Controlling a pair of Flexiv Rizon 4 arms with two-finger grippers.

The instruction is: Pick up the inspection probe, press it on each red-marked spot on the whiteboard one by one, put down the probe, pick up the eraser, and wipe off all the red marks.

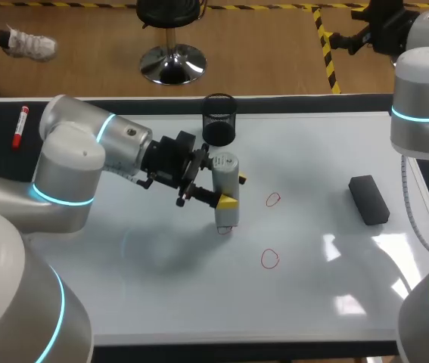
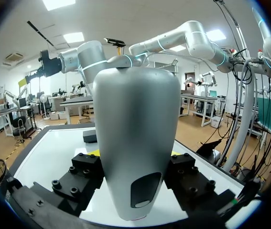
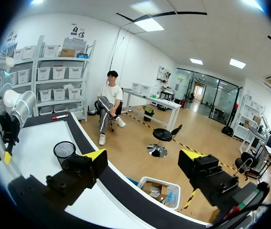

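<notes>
The grey-white probe (image 1: 225, 185) is held upright with its tip above a red mark (image 1: 224, 229) on the whiteboard (image 1: 161, 295). My left gripper (image 1: 234, 191) is shut on its body from both sides. The left wrist view shows the probe (image 2: 137, 138) filling the gap of that gripper (image 2: 135, 160). Two more red rings (image 1: 273, 200) (image 1: 270, 259) lie to the right of the probe. The black eraser (image 1: 369, 200) rests further right, also seen past the probe (image 2: 90, 137). My right gripper (image 3: 144, 157) is open and empty over the table's far edge.
A black mesh cup (image 1: 219, 119) stands just behind the probe, and shows beside my right gripper (image 3: 64, 149). A red marker (image 1: 20, 126) lies on the dark strip at the far left. My right arm (image 1: 424, 98) rises at the board's right side.
</notes>
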